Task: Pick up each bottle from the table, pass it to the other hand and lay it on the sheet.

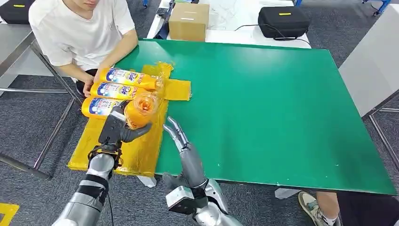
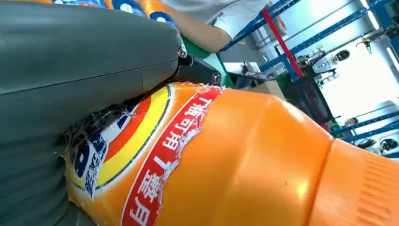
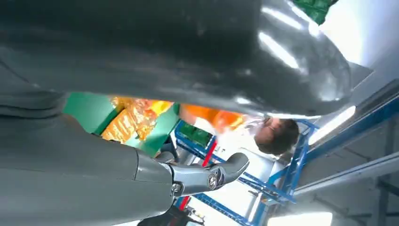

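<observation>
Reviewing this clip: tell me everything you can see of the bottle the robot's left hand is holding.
The held bottle is glossy orange plastic with a ribbed orange cap, and a torn label in red, yellow and blue with white Chinese characters. The left hand grips it around the body, raised over the yellow sheet, its cap end towards the head camera. It hangs close beside the nearest of three similar bottles lying on the sheet; whether it touches that one cannot be told. The right hand is apart from it.

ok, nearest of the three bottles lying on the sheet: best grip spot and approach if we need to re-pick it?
Mid-body, from above: the bottle lies on its side, another bottle close behind it, and the left hand with its held bottle crowds its cap end.
</observation>
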Action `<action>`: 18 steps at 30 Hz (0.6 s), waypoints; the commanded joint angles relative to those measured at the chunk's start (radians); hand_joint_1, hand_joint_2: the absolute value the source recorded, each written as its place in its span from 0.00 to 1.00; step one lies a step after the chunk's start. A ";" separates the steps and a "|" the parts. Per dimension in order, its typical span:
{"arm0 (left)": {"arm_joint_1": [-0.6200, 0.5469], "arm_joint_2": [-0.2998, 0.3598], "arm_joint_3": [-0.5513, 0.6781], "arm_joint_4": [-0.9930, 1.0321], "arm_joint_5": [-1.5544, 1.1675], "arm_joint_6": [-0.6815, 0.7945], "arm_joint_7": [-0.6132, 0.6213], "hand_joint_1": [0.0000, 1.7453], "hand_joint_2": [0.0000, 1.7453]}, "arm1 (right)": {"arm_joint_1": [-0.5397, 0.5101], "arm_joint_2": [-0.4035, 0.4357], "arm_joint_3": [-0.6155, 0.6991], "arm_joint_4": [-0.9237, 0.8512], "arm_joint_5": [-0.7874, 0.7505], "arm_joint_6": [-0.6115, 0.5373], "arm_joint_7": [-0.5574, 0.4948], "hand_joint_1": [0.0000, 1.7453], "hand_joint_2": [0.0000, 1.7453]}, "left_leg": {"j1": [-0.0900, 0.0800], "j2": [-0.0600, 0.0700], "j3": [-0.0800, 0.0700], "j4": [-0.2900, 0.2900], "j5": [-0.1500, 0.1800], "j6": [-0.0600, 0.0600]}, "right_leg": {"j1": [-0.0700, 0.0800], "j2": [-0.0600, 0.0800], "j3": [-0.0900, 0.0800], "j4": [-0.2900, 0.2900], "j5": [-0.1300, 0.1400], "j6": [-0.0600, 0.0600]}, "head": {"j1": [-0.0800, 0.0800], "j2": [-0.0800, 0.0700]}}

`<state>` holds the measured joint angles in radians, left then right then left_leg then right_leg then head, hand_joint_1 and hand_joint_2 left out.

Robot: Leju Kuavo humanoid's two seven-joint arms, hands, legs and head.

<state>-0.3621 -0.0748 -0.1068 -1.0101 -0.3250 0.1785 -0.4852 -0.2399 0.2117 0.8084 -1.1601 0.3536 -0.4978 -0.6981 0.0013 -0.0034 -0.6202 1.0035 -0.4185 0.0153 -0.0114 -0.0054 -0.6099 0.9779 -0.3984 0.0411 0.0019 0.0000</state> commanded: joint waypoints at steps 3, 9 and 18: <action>-0.158 0.050 -0.052 0.297 -0.242 0.196 0.018 1.00 1.00 | -0.027 -0.055 0.039 -0.010 -0.027 0.015 0.000 0.00 0.00 | 0.001 -0.002 0.006 -0.001 -0.002 -0.001 | 0.001 -0.001 0.007 0.000 -0.003 -0.002 | 0.000 0.000; -0.283 0.097 -0.136 0.507 -0.480 0.245 0.119 1.00 1.00 | -0.008 -0.064 0.020 -0.029 -0.044 0.033 0.000 0.00 0.00 | 0.001 -0.002 0.004 0.000 -0.001 -0.001 | 0.001 -0.002 0.005 0.000 -0.002 -0.002 | 0.000 0.000; -0.267 0.142 -0.199 0.407 -0.666 0.136 0.270 1.00 1.00 | 0.057 -0.073 -0.066 -0.092 -0.024 0.056 0.000 0.00 0.00 | 0.001 0.000 0.003 0.000 -0.001 -0.001 | 0.001 0.000 0.003 0.000 -0.001 -0.001 | 0.000 0.000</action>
<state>-0.5683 0.0141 -0.2258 -0.6470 -0.9440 0.3922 -0.2755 -0.2146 0.1763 0.8049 -1.2054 0.3178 -0.4662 -0.6981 0.0015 -0.0030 -0.6202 1.0035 -0.4180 0.0151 -0.0113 -0.0051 -0.6102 0.9782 -0.3984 0.0410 0.0015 0.0000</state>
